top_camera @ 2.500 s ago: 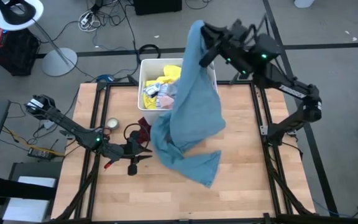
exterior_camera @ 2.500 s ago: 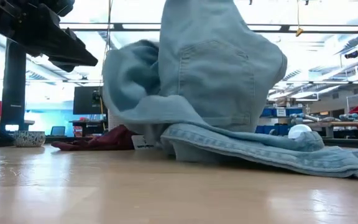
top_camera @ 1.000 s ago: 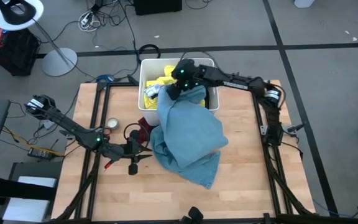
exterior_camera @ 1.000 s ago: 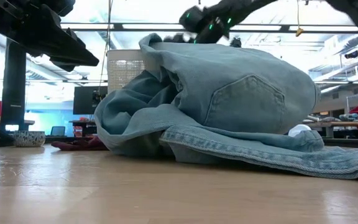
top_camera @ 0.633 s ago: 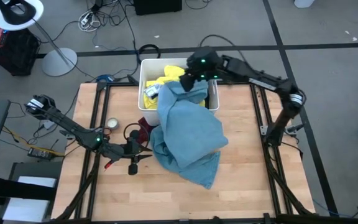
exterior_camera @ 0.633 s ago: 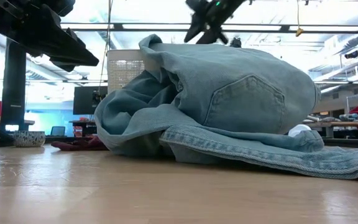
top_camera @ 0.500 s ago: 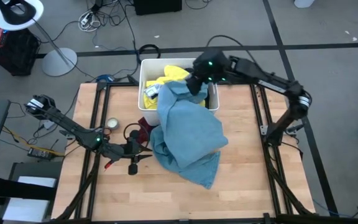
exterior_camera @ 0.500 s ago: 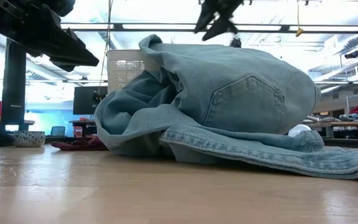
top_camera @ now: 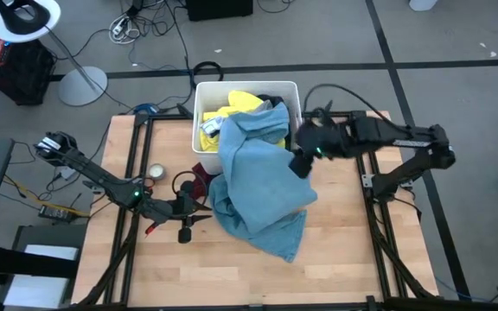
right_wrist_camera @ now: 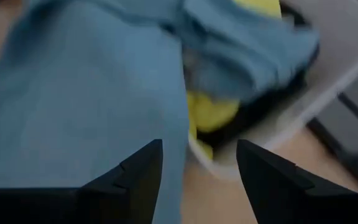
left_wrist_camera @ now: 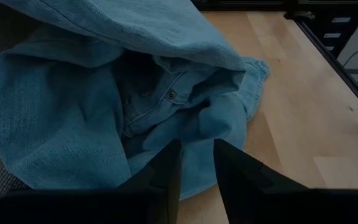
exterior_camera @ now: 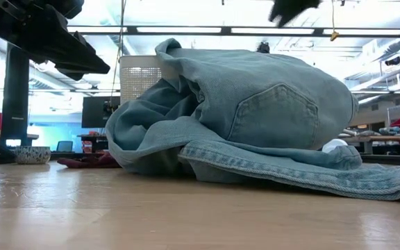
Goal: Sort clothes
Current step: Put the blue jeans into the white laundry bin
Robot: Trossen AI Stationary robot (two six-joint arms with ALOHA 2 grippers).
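A light blue denim garment point(top_camera: 262, 186) lies heaped on the table, its upper end point(top_camera: 262, 125) draped over the near rim of the white bin point(top_camera: 199, 95). A yellow garment point(top_camera: 232, 108) lies in the bin. Part of a maroon garment point(top_camera: 199, 177) shows on the table at the denim's left edge. My right gripper point(top_camera: 301, 161) hangs open above the denim's right side, just off the bin's near right corner; its wrist view shows denim point(right_wrist_camera: 92, 87) and yellow cloth point(right_wrist_camera: 213, 112) below the spread fingers. My left gripper point(top_camera: 199, 210) stands low at the denim's left, fingers parted, pointing at the denim point(left_wrist_camera: 104, 112).
A small round cup point(top_camera: 156, 173) stands left of the maroon cloth, and a small white thing point(exterior_camera: 335, 147) shows behind the denim. Bare wood lies on the table's right point(top_camera: 340, 225) and near side. Cables and a lamp base lie on the floor beyond the table.
My right gripper has lowered the denim's top end to the bin and swung toward the table's right and near side, to a place above the denim's right edge. The denim has sunk into a heap, draped from the bin rim onto the table.
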